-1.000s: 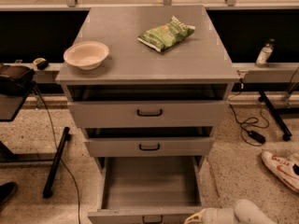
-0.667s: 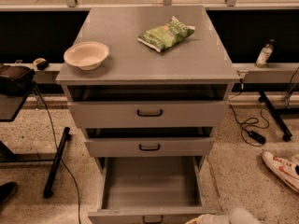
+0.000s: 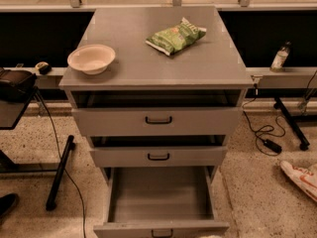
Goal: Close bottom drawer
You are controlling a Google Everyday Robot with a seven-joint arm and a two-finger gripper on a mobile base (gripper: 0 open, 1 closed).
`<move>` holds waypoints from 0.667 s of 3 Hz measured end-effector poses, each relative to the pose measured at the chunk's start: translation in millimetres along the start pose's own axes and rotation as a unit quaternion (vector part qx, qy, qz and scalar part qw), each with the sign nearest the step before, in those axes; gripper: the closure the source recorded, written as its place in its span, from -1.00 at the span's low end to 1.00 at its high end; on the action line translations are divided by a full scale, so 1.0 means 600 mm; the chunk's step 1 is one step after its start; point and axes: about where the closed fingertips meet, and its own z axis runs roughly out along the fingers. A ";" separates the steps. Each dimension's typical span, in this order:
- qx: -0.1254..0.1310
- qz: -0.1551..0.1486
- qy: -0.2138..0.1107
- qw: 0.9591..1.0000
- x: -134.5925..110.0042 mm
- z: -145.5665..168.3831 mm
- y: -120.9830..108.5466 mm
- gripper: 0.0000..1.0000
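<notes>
Matt smooth metal bottom drawer, glossy crinkled plastic bag

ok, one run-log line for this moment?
grey metal bottom drawer: pulled far out, nothing inside | its small black bar handle: at lower frame edge | gripper: not in view | close: not yet done

The bottom drawer runs off the lower edge, so its front panel and black handle show only in part, and the gripper is out of view. A pale shoe is cut by the right edge and a dark shoe by the left. The print on the green bag and the label of the small bottle cannot be read.
</notes>
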 end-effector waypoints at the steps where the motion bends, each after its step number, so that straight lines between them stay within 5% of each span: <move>1: 0.037 0.040 -0.029 0.998 0.006 0.042 0.005 1.00; 2: 0.059 0.057 -0.047 0.996 0.001 0.077 -0.004 1.00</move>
